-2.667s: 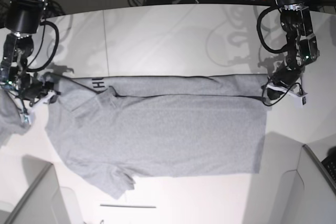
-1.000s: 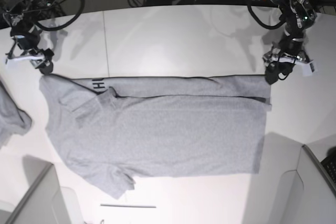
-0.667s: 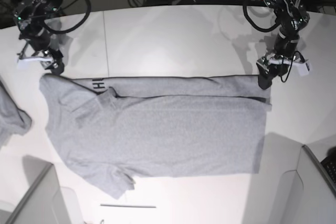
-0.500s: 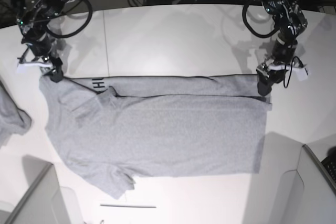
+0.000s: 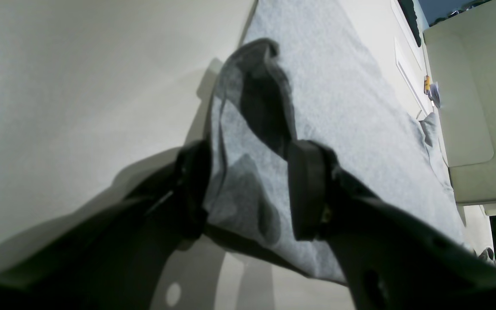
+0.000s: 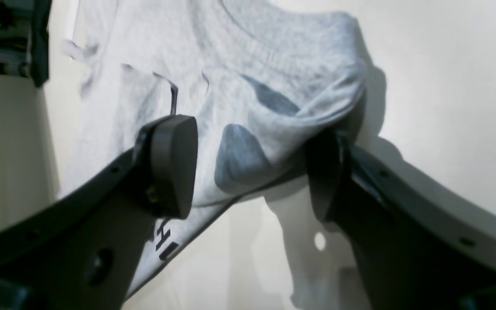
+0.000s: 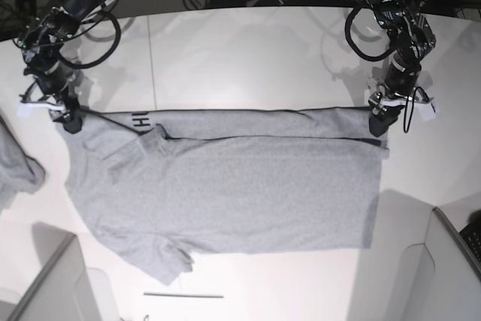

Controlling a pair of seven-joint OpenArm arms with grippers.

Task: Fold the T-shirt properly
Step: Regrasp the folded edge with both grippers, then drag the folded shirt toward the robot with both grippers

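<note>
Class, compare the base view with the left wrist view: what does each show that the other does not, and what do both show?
Only the base view shows the whole T-shirt spread flat, black lettering at its folded far edge, and the right gripper at one corner. Only the left wrist view shows the left gripper with its jaws apart, a bunched corner of cloth between them. Both show the grey shirt on the white table.

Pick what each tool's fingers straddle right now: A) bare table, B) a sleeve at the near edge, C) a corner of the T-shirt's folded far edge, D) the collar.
C: the left tool and right tool each have grey T-shirt corner fabric between their fingers.
</note>
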